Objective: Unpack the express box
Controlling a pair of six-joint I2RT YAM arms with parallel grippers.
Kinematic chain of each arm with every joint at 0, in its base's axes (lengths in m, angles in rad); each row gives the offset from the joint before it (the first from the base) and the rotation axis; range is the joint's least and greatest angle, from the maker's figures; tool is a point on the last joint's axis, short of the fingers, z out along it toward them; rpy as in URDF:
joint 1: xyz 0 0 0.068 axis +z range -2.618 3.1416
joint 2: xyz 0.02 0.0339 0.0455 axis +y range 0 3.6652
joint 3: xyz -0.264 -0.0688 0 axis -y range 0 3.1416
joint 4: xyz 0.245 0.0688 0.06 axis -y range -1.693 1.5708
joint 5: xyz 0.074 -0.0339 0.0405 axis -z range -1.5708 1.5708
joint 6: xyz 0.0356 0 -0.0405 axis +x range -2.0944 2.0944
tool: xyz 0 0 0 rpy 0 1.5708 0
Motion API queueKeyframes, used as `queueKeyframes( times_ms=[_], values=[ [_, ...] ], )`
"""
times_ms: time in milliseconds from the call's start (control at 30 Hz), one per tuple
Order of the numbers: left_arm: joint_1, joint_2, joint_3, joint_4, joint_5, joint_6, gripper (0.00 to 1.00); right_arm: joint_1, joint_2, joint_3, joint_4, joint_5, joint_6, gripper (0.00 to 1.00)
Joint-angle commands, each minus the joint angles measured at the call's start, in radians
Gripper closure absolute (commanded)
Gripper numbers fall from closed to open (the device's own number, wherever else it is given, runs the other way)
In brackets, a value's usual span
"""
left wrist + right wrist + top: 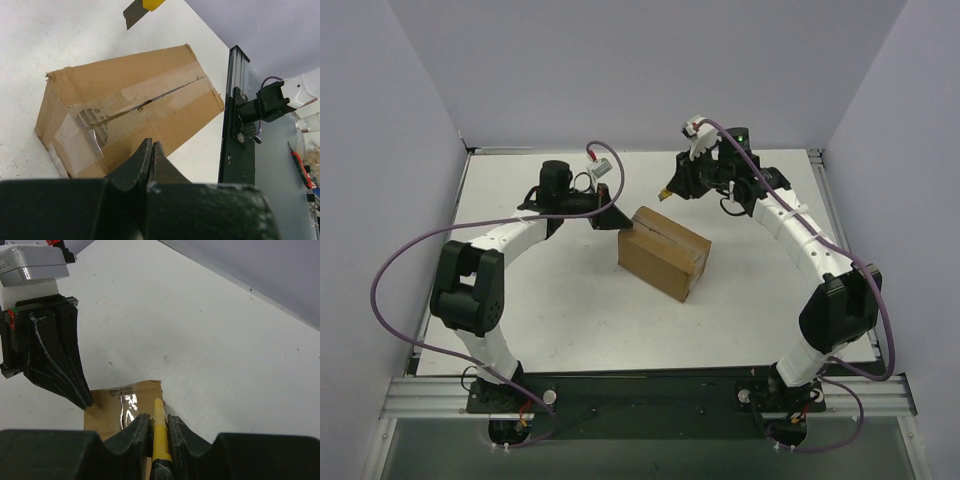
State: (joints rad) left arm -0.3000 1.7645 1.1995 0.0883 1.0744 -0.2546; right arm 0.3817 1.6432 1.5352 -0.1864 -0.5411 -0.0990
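Here's the express box (663,252), sitting askew near the middle of the table (570,320), a touch toward the far edge and well apart from every corner. That leaves both arms room to come at it from either side. The left gripper (152,152) is clenched on nothing, jaws pressed tight together, with its tip down at the box's left end. From overhead it looks to be right on the upper corner there, though I can't say for sure it's touching. A closed, empty pincer at that spot reads to me as a brace or a prod, either pinning the carton so it won't skid or getting ready to nose under a flap. Over on the far side, the right gripper (675,187) is clamped on a yellow utility knife (159,426), its grey blade (134,14) hanging above the table just beyond the box. I'd say it's on its way to the box to cut the tape. Now look at the tape (150,90) along the top seam: a dark line runs its length, but to my eye that's just the gap between the flaps, with the tape still uncut. The flaps lie flat, not yet lifted. Slitting the tape looks like the next job, as it still holds them shut.
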Motion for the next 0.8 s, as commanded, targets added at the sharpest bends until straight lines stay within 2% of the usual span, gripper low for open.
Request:
queueKeyframes(
  times_ms=[0,33,133,767],
  values=[
    [-0.01,0.021,0.06,-0.085,0.001,0.141,1.0,0.022,-0.037,-0.017,0.113,-0.056,-0.016,1.0],
    [-0.016,0.024,0.066,-0.169,-0.013,0.188,1.0,0.023,-0.031,-0.012,0.113,-0.063,-0.01,1.0],
    [-0.019,0.033,0.066,-0.26,-0.04,0.296,1.0,0.034,-0.011,-0.006,0.116,-0.091,0.001,1.0],
    [-0.025,0.07,0.081,-0.245,-0.033,0.272,1.0,0.121,-0.01,-0.122,0.204,-0.092,-0.146,1.0]
  ],
)
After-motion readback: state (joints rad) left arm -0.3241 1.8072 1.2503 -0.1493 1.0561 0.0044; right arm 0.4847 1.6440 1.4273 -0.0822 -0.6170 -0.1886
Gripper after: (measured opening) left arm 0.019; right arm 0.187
